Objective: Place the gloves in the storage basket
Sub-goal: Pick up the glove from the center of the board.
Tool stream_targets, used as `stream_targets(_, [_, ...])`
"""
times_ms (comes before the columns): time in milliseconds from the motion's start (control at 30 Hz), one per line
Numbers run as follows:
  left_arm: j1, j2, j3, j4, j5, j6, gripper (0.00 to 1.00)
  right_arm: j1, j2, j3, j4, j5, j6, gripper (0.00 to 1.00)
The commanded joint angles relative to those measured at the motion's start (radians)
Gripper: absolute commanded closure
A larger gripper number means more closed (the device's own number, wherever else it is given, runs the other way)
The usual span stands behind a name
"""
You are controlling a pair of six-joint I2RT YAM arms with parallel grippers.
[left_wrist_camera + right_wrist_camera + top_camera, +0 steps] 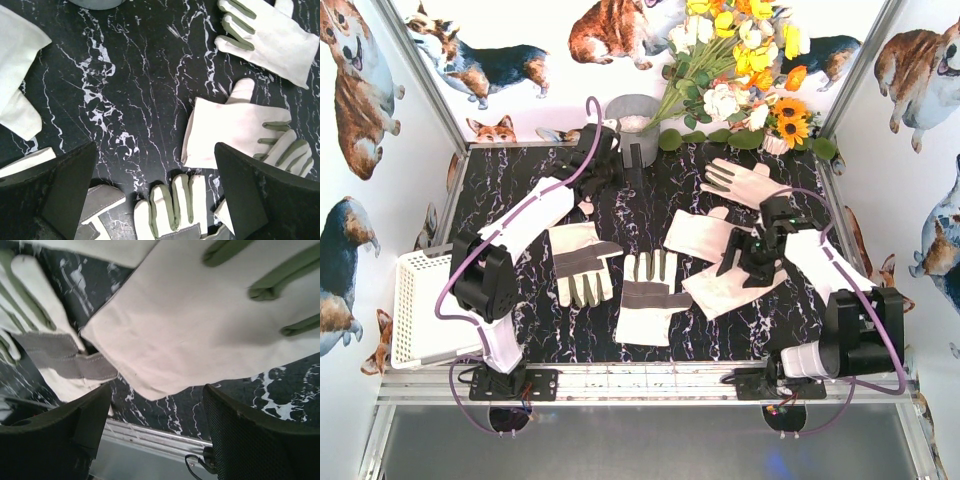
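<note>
Several cream-white gloves lie on the black marble table: one palm-up with grey patches [582, 262], one at the middle front [648, 295], two overlapping [705, 235] [735, 288], and one at the back right [745, 182]. The white slotted storage basket [415, 310] stands at the left table edge with no glove visible in it. My left gripper [617, 165] [155, 150] hangs open over bare table near the back, with glove fingers [175, 207] below it. My right gripper [735, 262] [156, 397] is open above a glove, holding nothing.
A grey metal bucket [632, 125] stands at the back centre, close to my left gripper. A bunch of artificial flowers [740, 70] fills the back right corner. A metal rail [650, 375] runs along the table's front edge.
</note>
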Motion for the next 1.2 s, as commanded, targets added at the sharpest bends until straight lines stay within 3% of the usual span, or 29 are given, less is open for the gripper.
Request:
stream_targets(0, [-0.005,-0.015,-0.034,0.037,-0.065,-0.006,0.03,-0.093,-0.037,-0.032,0.11,0.015,0.063,0.25])
stream_targets(167, [-0.005,-0.051,-0.071,-0.008,-0.061,0.049,0.03,-0.173,-0.054,-0.073,0.16,0.038,0.118,0.27])
stream_targets(467, [-0.005,-0.102,-0.121,-0.022,-0.096,0.09,0.03,-0.249,-0.144,-0.131,0.06,0.3,0.224,0.29])
stream_targets(733, [-0.005,-0.127,-0.149,-0.014,-0.11,0.075,0.03,-0.313,-0.13,-0.144,0.093,0.276,0.205,0.3])
stream_targets(933, [-0.005,-0.164,-0.205,0.01,-0.143,0.035,0.03,-0.317,-0.053,-0.125,0.147,0.175,0.245,0.35])
stream_targets(1167, [-0.007,-0.174,-0.221,0.03,-0.143,0.01,0.03,-0.317,0.04,-0.115,0.162,0.16,0.23,0.41])
